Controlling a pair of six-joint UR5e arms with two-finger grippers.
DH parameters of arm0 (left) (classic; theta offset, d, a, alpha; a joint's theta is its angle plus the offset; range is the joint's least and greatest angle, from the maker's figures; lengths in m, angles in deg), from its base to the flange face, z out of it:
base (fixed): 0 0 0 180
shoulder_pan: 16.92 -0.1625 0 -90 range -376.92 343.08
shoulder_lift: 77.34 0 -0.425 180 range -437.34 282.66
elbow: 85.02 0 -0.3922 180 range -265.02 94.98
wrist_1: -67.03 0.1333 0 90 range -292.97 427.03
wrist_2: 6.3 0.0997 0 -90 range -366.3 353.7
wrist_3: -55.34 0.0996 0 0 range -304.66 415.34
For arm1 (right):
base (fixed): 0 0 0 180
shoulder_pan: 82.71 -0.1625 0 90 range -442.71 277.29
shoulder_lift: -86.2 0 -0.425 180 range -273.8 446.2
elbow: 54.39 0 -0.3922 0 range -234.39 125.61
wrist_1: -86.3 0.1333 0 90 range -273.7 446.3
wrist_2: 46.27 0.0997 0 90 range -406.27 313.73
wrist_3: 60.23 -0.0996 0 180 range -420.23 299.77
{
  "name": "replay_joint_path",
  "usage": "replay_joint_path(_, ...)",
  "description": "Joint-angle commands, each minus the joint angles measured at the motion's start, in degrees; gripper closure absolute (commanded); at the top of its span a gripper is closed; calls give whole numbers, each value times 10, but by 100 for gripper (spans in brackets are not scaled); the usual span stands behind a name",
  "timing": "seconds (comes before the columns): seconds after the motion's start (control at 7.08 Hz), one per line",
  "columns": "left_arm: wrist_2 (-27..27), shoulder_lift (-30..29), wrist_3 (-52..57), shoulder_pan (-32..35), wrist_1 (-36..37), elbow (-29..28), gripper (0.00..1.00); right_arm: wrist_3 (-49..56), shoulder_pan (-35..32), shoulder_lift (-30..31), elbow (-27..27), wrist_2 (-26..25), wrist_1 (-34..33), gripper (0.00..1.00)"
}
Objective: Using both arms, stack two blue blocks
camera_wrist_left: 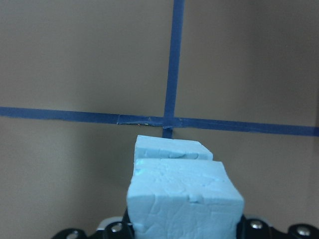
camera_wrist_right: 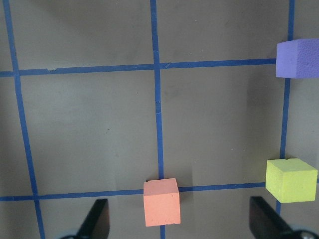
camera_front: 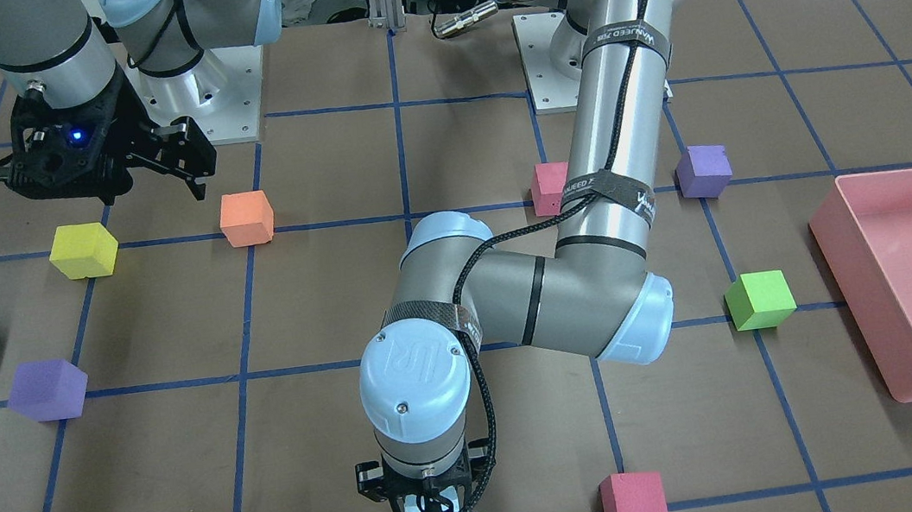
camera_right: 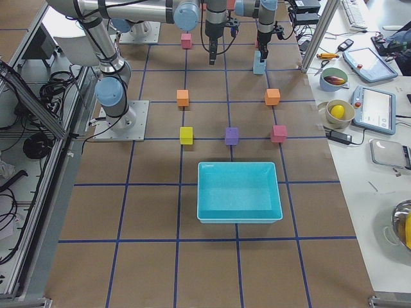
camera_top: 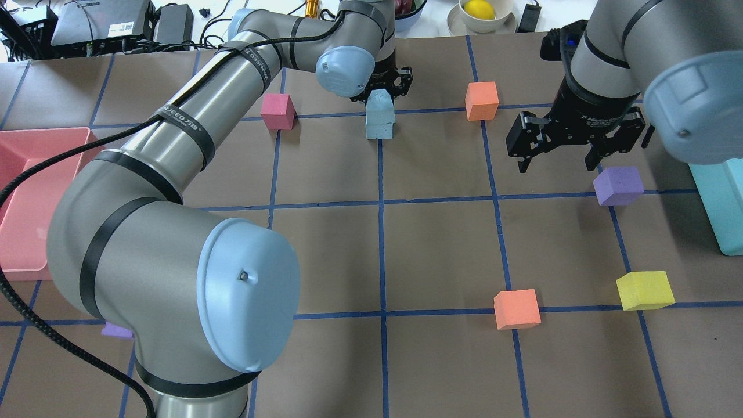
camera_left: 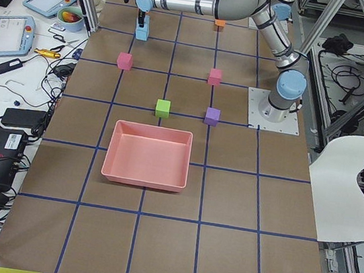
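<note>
Your left gripper point(camera_top: 384, 92) is clamped on the upper blue block point(camera_top: 380, 105). That block sits directly over the lower blue block point(camera_top: 379, 129), and in the overhead view the two look to be touching. The pair stands on the centre tape line near the far edge of the table point(camera_top: 441, 244), on your side. To either side, a red block point(camera_top: 277, 111) and an orange block point(camera_top: 482, 100) are both well apart from the stack. The left arm point(camera_top: 191, 116) stretches right across the table to reach it.

The right gripper point(camera_top: 556, 165) hangs above the table with its fingers wide apart. It is between another orange block and a purple block point(camera_top: 620, 186), and the teal bin point(camera_top: 720, 203) is near its outer side.

From the front-facing camera you can see only a bit of the upper blue block, because the left wrist covers the rest. The overhead view shows both. The left wrist camera adds a strip of the lower block's top face showing beyond the upper one. Both side cameras show a blue column two blocks high.
</note>
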Motion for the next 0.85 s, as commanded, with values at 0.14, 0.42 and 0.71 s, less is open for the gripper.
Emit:
replay_joint_path(0.14,8,-2,1,0,1,-1,100,-1,9,5,-8,8,15,0)
replay_joint_path(0.42,3,-3,-3,0,1,-1,100,-2,7,18,-3,6,16,0)
replay_joint_path(0.71,6,-8,-7,1,1,0,20,-2,6,18,-3,7,16,0)
